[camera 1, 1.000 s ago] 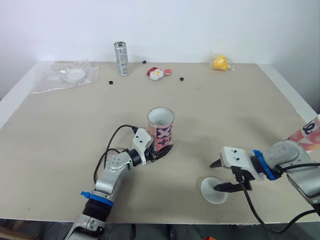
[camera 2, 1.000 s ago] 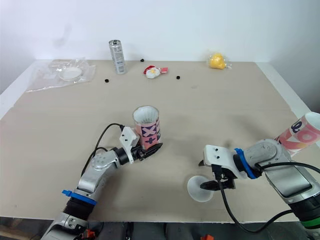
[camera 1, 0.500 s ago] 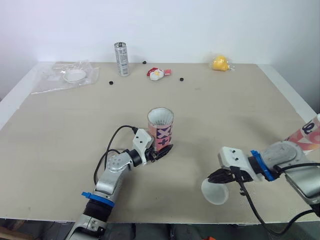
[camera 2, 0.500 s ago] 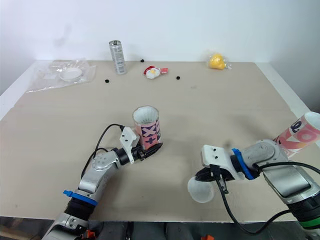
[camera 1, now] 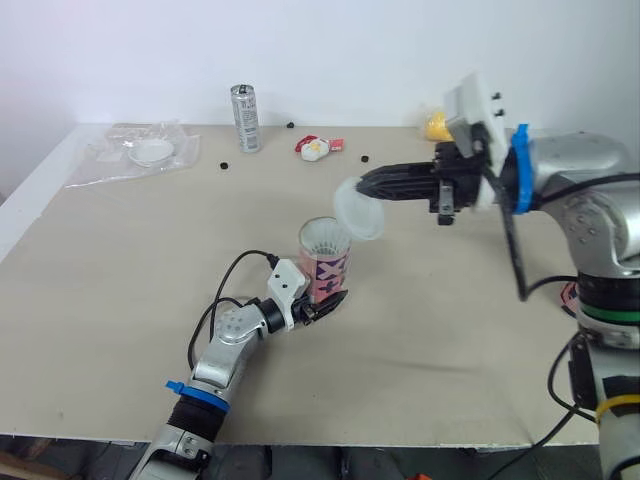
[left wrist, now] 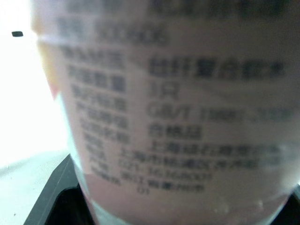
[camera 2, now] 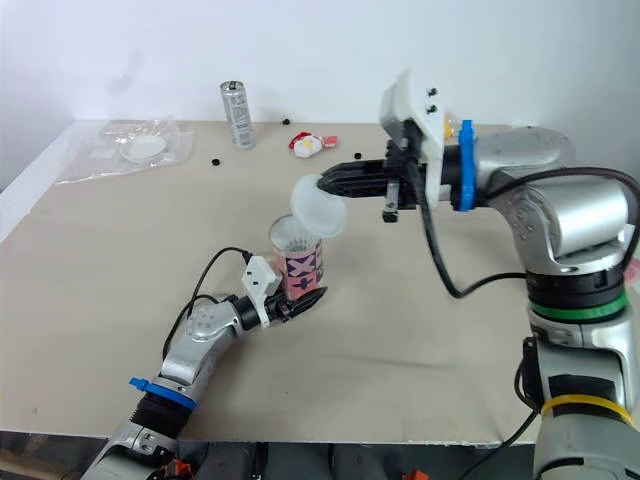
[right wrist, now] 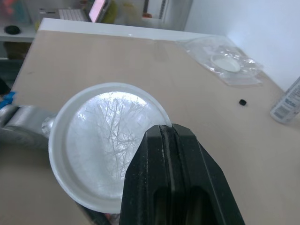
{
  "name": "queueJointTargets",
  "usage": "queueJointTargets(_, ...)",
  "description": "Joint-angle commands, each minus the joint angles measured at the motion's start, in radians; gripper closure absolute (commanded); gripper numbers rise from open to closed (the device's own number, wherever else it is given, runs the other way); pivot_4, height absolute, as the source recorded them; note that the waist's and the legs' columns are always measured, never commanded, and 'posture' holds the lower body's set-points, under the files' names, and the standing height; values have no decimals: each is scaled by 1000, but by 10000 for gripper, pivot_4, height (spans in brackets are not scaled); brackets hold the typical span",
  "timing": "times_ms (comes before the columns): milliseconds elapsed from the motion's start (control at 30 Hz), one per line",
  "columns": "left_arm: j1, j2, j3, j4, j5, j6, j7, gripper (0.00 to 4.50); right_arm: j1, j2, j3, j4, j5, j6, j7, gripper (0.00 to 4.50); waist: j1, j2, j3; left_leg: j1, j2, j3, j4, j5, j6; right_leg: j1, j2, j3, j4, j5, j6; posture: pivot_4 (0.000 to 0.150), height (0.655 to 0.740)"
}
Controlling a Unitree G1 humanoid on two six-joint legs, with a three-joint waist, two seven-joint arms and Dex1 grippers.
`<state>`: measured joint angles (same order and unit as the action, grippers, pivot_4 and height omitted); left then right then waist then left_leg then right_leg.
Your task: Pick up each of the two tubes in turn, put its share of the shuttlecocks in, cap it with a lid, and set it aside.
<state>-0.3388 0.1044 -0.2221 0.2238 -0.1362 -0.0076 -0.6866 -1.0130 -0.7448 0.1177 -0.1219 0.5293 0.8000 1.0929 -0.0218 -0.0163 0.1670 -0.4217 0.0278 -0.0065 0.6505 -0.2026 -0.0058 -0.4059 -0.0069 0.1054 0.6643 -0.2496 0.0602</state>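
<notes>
A pink printed tube stands upright mid-table with white shuttlecock feathers showing in its mouth. My left gripper is shut on the tube near its base, and the tube's label sits close in the left wrist view. My right gripper is shut on the rim of a translucent round lid. The lid hangs tilted just above the tube's mouth, slightly to its right. In the right wrist view the black fingers pinch the lid, and fine scratches show on it. A sliver of the second pink tube peeks from behind the right arm.
At the back stand a silver can, a clear plastic bag holding a white lid, a small red-and-white item and a yellow object. Small black bits lie near them. The table's front edge is close to my left arm.
My right gripper closed on the lid at the table's front right, then lifted it up and left to above the tube. The left gripper and tube stayed put.
</notes>
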Motion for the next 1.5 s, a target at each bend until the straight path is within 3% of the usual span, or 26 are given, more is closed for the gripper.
queueJointTargets(33,31,6,-33,72,35,13,-1,14501,-59,20,27,45,-51,-13,-16,44605,0,0,0,0,0,1,0,0,0,0,0,1,0,0,0,1500,7400)
queueJointTargets(567,38,3,-34,80,35,8,5,14501,-59,41,135,82,-157,-96,80,44605,0,1,-1,0,0,0,1,0,0,0,-1,0,0,0,0,1500,7400)
queueJointTargets(1300,53,7,-39,51,32,27,0,14501,-33,85,159,99,-242,-168,109,44605,0,1,-1,0,0,0,0,0,0,-1,-1,0,0,-2,-2,1500,7400)
queueJointTargets(1500,55,7,-40,46,33,31,0,14501,-23,64,187,110,-314,-265,131,44605,0,1,-1,0,0,0,-1,0,0,-1,-1,0,0,-2,-1,1500,7400)
